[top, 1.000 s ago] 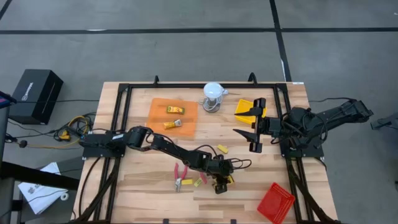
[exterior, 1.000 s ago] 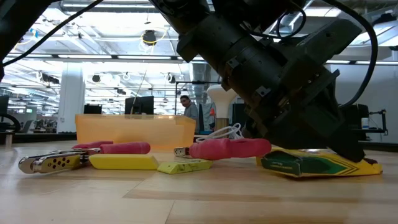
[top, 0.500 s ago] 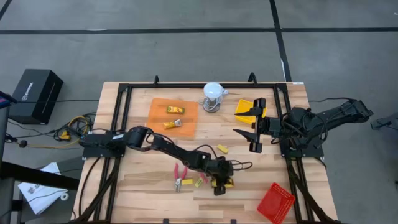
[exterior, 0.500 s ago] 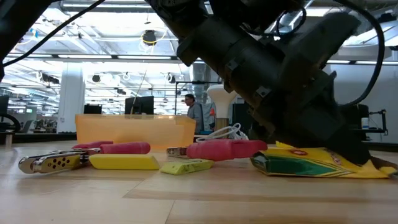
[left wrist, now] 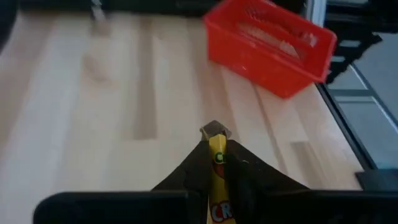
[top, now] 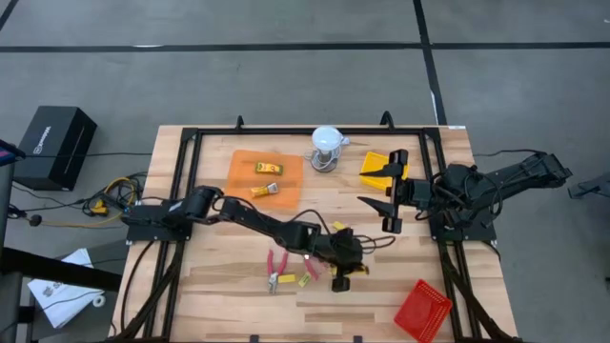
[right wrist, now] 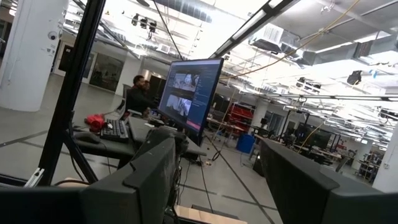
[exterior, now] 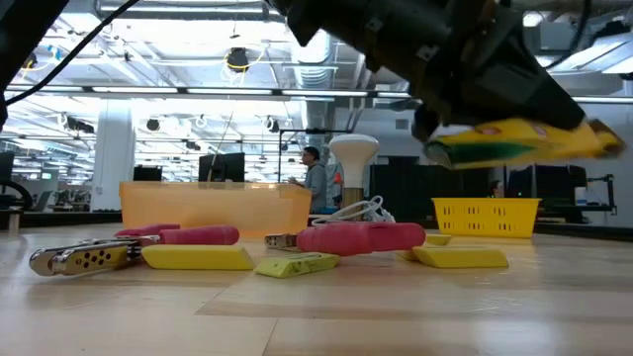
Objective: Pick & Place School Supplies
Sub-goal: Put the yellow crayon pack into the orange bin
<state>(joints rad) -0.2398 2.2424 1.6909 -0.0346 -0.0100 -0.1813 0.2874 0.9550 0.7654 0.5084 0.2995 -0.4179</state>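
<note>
My left gripper (top: 341,277) hangs over the table's near middle, shut on a yellow-and-green packet (exterior: 524,139) lifted off the wood. On the table lie red-handled scissor-like tools (exterior: 361,235) (top: 277,262) and small yellow blocks (exterior: 198,257) (exterior: 460,257) (top: 340,227). Two more yellow items lie on the orange tray (top: 265,176) at the far left. My right gripper (top: 391,203) waits open above the table's right side, nothing between its fingers (right wrist: 149,180). My left gripper pinches the packet between its two fingers (left wrist: 239,171), coming at it slanting down from the table's left. The packet's free end (left wrist: 214,132) sticks out past the fingertips. It hangs clear of the table, close to level.
A red tray (left wrist: 267,43) stands at the near right corner, a yellow tray (top: 376,167) at the far right, and a white domed object (top: 327,143) with a cord at the far middle. A black frame (top: 191,191) borders the table.
My left gripper has shut on the packet and risen. The packet lay flat on the wood, then tipped up at one end, and now hangs clear of the table.
</note>
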